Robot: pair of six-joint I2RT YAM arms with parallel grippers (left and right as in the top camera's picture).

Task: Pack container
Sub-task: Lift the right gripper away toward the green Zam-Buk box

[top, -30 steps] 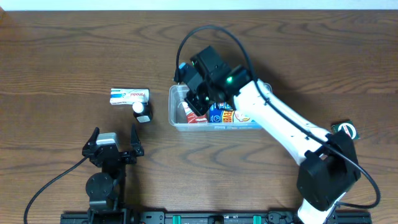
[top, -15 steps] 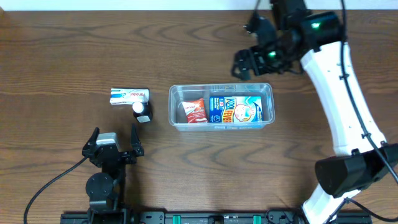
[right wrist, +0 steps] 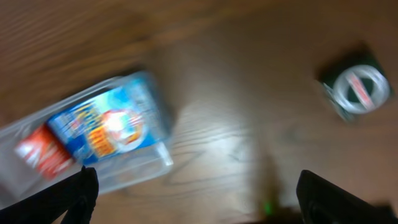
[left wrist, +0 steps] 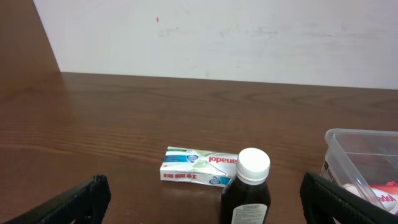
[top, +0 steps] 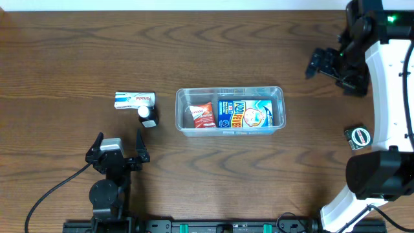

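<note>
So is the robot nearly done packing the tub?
Partly. A red packet and a blue box lie in the container. Nothing is in hand: the right gripper and left gripper are both open and empty. Left outside on the table: the white Panadol box, the white-capped dark bottle and a small dark packet at the right.

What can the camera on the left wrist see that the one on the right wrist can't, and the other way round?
Only the left wrist view shows the white Panadol box and the dark bottle with a white cap. Only the blurred right wrist view shows the blue box inside the tub and a small dark item with a white ring. Both show the clear tub and the wooden table.
</note>
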